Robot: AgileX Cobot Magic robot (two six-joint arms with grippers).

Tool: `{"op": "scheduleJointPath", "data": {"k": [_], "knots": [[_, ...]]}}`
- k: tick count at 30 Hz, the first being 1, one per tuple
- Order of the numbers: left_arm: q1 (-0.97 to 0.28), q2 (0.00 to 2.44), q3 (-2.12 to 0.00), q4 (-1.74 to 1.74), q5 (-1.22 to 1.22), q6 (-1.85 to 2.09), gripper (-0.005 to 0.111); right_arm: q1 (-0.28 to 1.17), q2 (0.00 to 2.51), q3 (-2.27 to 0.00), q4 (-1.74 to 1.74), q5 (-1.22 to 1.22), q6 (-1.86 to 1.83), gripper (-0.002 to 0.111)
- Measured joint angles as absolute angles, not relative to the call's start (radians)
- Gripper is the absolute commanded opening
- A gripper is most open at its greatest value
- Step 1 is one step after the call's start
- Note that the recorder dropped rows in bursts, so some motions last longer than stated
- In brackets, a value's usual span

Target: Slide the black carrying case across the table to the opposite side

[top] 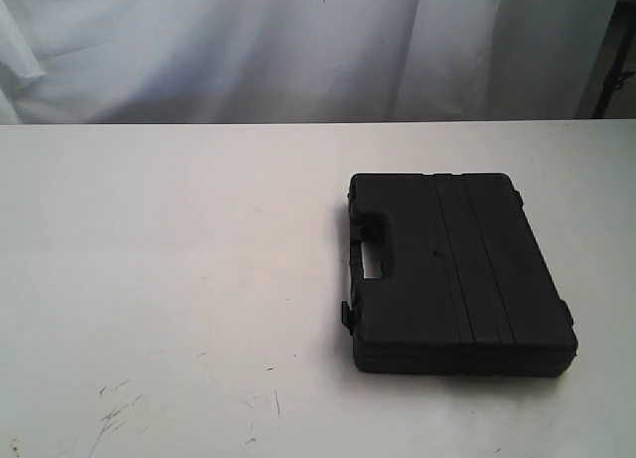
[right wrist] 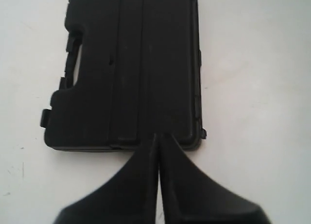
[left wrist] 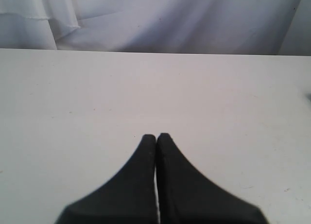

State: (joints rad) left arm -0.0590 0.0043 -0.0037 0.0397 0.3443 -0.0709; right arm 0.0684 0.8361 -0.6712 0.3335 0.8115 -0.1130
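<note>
**A:** So why are both sets of fingers pinched together with nothing between them?

**B:** My guess is that a slide calls for a push, not a grip. The right gripper [right wrist: 159, 136] is clenched on nothing, tips meeting. The black carrying case [right wrist: 129, 73] lies flat straight ahead of those tips, one short edge nearest them. Closed fingers would make one stiff pusher.

**A:** Is it touching the case?

**B:** No. The tips overlap that edge in the right wrist view, but they are hovering above it.

**A:** And the left gripper [left wrist: 156, 136]?

**B:** It is clenched and empty too, with only bare table [left wrist: 97, 97] ahead of it. The case sits off to its side, outside that camera's frame.

**A:** What does the exterior view add?

**B:** It gives the layout: the case is on the right arm's half, with its handle cutout [top: 370, 251] turned toward the left arm's side. Neither arm appears in that view, so only the wrist views show the fingers.
</note>
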Motion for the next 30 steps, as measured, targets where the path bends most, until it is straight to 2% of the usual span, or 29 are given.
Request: {"op": "scheduleJointPath", "data": {"k": [5, 19, 30], "knots": [[-0.059, 0.004, -0.004, 0.040, 0.344, -0.071, 0.000, 0.082, 0.892, -0.717, 0.422, 0.798, -0.155, 0.000], [-0.059, 0.004, -0.004, 0.040, 0.344, -0.071, 0.000, 0.456, 1.393, -1.128, 0.317, 0.814, 0.054, 0.000], [-0.059, 0.004, -0.004, 0.040, 0.344, -0.071, 0.000, 0.570, 1.678, -1.295, 0.231, 0.829, 0.177, 0.000]]}}
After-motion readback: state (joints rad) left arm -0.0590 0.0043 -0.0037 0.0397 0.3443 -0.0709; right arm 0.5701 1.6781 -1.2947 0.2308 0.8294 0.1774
